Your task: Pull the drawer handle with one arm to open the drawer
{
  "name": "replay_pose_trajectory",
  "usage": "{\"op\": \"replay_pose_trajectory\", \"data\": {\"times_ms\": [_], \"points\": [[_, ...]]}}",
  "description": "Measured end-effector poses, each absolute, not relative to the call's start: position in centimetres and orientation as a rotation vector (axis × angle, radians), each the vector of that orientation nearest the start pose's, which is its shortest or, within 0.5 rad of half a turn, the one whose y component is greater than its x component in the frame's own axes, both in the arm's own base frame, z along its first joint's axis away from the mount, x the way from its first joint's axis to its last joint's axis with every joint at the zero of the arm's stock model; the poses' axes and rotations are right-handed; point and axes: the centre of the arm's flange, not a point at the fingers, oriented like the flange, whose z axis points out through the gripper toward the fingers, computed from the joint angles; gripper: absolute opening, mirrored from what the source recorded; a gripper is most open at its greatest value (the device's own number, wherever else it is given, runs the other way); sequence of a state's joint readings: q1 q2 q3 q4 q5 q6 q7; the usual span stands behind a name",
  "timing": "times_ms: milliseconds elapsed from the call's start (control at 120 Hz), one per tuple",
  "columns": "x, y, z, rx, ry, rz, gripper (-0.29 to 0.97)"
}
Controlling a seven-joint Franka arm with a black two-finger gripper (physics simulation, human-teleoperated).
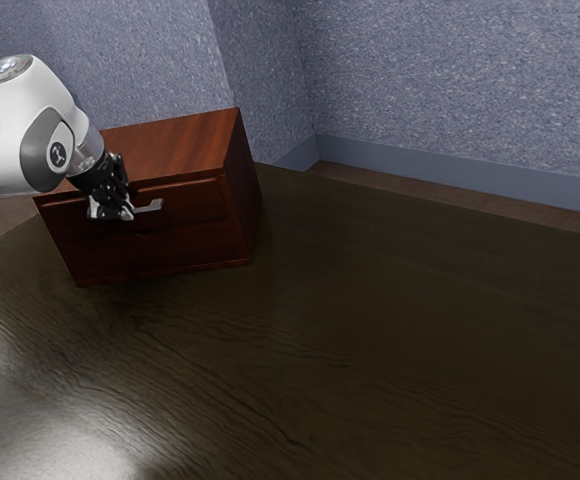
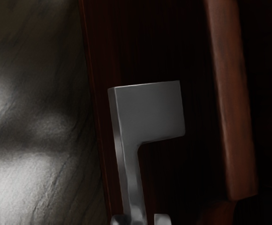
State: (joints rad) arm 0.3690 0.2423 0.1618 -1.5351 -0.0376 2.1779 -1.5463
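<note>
A dark red wooden cabinet (image 1: 185, 140) stands on the table at the exterior view's upper left. Its drawer front (image 1: 198, 205) carries a grey metal handle (image 1: 151, 206). My black gripper (image 1: 112, 211) is at the handle's end nearer the exterior view's left, shut on it. In the wrist view the handle (image 2: 147, 112) is a flat grey bracket that runs down between my two fingertips (image 2: 119, 219). Behind it lies the dark drawer front (image 2: 183, 56). The drawer is still shut, flush with the cabinet.
The dark wooden table (image 1: 370, 330) stretches wide in front of the cabinet and toward the exterior view's right. Blue-grey walls (image 1: 450, 70) close the room behind. A lighter wooden edge (image 2: 230, 103) runs beside the drawer front.
</note>
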Motion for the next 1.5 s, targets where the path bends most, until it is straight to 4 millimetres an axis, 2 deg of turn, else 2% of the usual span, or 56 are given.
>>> {"op": "replay_pose_trajectory", "data": {"times_ms": [442, 975, 1500], "points": [[57.3, 32.3, 55.5, 1.474, 2.517, 0.483, -0.1], [54.8, 31.2, 55.7, 1.472, 2.521, 0.456, -0.11], [51.5, 29.1, 56.2, 1.48, 2.508, 0.432, -0.11]]}}
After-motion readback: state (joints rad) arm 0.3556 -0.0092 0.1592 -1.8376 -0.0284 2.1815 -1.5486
